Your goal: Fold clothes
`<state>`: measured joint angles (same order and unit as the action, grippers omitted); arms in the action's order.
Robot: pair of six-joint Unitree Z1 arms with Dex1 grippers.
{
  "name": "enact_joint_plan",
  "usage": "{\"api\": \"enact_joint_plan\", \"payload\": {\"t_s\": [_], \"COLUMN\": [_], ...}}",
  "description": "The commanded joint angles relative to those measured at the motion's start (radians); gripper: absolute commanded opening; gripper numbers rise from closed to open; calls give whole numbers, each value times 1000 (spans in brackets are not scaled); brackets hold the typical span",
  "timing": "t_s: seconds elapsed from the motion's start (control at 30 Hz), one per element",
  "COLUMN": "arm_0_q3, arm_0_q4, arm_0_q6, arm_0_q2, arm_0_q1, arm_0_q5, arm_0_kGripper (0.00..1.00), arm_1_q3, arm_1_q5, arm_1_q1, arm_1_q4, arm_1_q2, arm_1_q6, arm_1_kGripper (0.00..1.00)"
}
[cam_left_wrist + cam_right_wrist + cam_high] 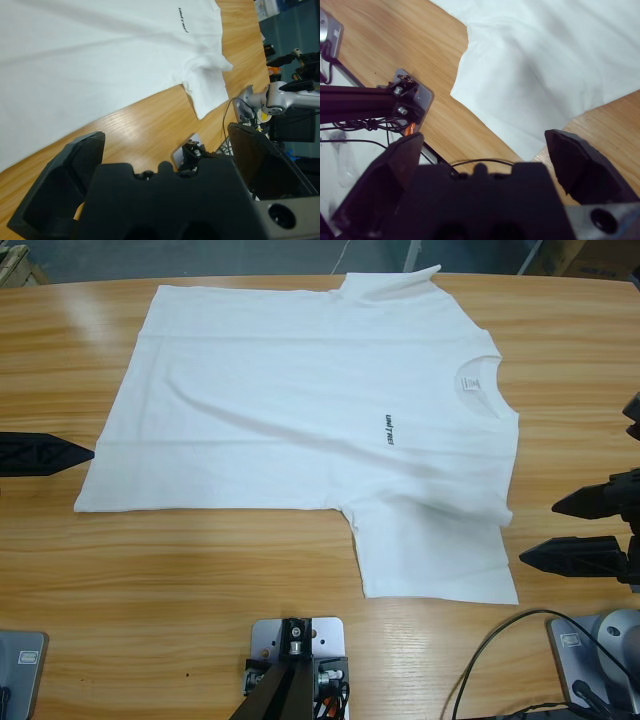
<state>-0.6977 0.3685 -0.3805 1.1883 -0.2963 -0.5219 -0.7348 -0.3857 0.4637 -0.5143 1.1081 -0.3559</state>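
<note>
The clothes are one white T-shirt (300, 390) lying flat on the wooden table (180, 580), with its front up. Its ribbed collar (480, 385) points right and small dark lettering (387, 428) marks the chest. The near sleeve (440, 550) spreads toward the front edge. My left gripper (85, 453) is open just off the shirt's hem at the left, holding nothing. My right gripper (540, 530) is open beside the near sleeve at the right, apart from the cloth. The left wrist view shows the shirt (75, 50) beyond that open gripper (165, 135). The right wrist view shows the sleeve (555, 55) past its gripper (482, 137).
Bare wood runs along the front of the table below the shirt. A black cable (485, 665) loops at the front right corner. The right arm's silver body (285, 97) shows at the edge of the left wrist view.
</note>
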Motion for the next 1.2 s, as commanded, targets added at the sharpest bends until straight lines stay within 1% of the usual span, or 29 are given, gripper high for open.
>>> {"api": "enact_joint_plan", "payload": {"t_s": [0.03,0.3,0.4,0.5,0.53,0.63,0.7,0.8,0.87,0.97,1.13,1.2], "arm_0_q3": [15,13,1,-44,-80,-181,-251,-336,-375,-388,-403,-410], "arm_0_q4": [10,10,11,47,87,201,270,327,345,346,335,332], "arm_0_q6": [14,13,14,20,34,74,84,88,88,88,83,77], "arm_0_q2": [36,45,80,147,176,230,274,351,407,474,583,619], "arm_0_q1": [9,9,9,11,11,9,-17,-51,-59,-60,-76,-81], "arm_0_q5": [14,16,31,103,143,268,368,470,494,521,522,522], "arm_0_kGripper": [950,950,945,922,899,904,904,904,899,899,899,877], "arm_1_q3": [38,38,26,-37,-63,-191,-317,-411,-432,-425,-403,-402], "arm_1_q5": [-15,-15,-9,10,37,102,169,211,216,216,214,213], "arm_1_q1": [-11,-12,-12,-13,-13,-12,-12,-12,-11,-12,-11,-11], "arm_1_q4": [7,8,7,-18,-36,-121,-210,-248,-245,-226,-176,-159], "arm_1_q2": [10,14,35,135,173,277,367,480,547,619,682,705], "arm_1_q6": [11,7,-14,-20,-20,-10,10,16,16,10,-20,-31], "arm_1_kGripper": [982,982,982,978,977,977,977,979,977,977,977,977]}}
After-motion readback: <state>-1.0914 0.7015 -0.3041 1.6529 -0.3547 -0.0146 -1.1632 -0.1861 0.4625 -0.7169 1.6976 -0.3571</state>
